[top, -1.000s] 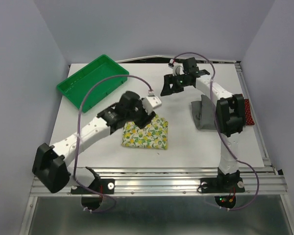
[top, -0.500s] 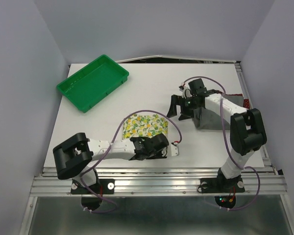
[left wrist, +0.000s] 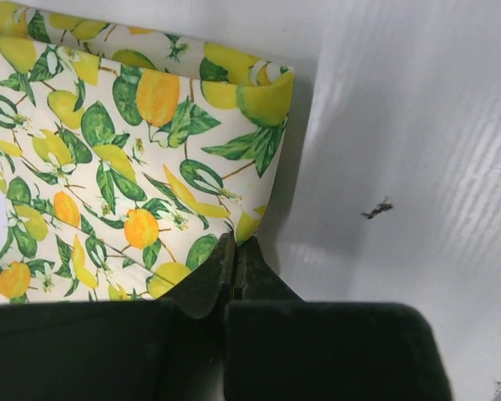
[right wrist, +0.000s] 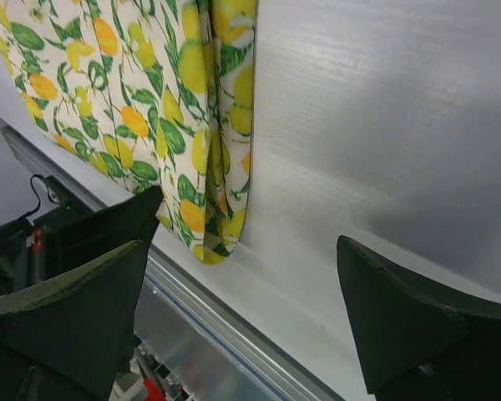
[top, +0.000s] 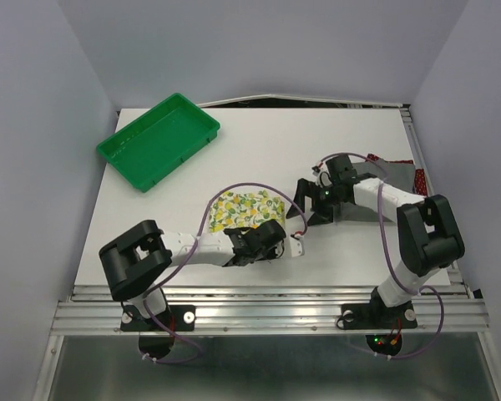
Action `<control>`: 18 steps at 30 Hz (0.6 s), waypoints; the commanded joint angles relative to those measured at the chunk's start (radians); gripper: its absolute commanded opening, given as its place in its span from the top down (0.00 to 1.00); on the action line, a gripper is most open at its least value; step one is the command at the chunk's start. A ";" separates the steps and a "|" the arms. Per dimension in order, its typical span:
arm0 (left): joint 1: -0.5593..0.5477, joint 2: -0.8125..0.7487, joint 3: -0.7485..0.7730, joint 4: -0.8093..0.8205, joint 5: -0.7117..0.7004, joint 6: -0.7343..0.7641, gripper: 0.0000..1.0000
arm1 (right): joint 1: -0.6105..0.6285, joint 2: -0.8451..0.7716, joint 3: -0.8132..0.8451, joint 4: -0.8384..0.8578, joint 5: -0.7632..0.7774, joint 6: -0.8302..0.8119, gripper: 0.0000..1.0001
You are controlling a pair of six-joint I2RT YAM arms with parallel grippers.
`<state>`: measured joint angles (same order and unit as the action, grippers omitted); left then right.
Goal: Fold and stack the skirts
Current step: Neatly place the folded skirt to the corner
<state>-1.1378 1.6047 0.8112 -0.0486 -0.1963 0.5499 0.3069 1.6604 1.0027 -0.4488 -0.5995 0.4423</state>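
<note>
My left gripper (left wrist: 235,251) is low at the near edge of the lemon skirt (left wrist: 108,150), its two black fingers pressed together so that only a thin seam shows between them. The tips sit right on the cloth's near right corner. I cannot make out whether any fabric is caught in that seam. The skirt lies flat on the white table (top: 259,142) in a roughly square, folded shape. It is smooth woven cloth, white and printed with yellow lemons, orange fruit and green leaves. At its far right corner the layers curl open into a small soft loop.

The table under my wrist is slightly shiny, with a fine ribbed grain and one small dark speck (left wrist: 376,209).

My right gripper (right wrist: 246,221) hangs with its fingers spread wide, blunt dark wedges on either side of bare table. It is just beside the skirt's right edge, where the folded layers bunch into narrow pleats. It touches nothing.

From above, the grey skirt (top: 356,215) is a plain flat folded piece under my right forearm. The dark red skirt (top: 419,178) peeks out at the table's right edge. The green tray (top: 159,142), hard shiny plastic, sits well apart at the far left.
</note>
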 commanded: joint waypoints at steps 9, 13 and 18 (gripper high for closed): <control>0.168 -0.121 0.066 -0.017 0.264 -0.025 1.00 | -0.008 0.026 -0.186 0.468 -0.220 0.266 0.00; 0.173 -0.112 0.077 -0.020 0.281 -0.016 1.00 | -0.008 0.029 -0.260 0.698 -0.218 0.389 0.00; 0.181 -0.080 0.094 -0.016 0.290 -0.019 1.00 | 0.014 0.090 -0.337 0.946 -0.188 0.506 0.00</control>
<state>-0.9630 1.5265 0.8520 -0.0734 0.0574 0.5259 0.3096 1.7046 0.7063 0.2131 -0.7982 0.8406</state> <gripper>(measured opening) 0.029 0.999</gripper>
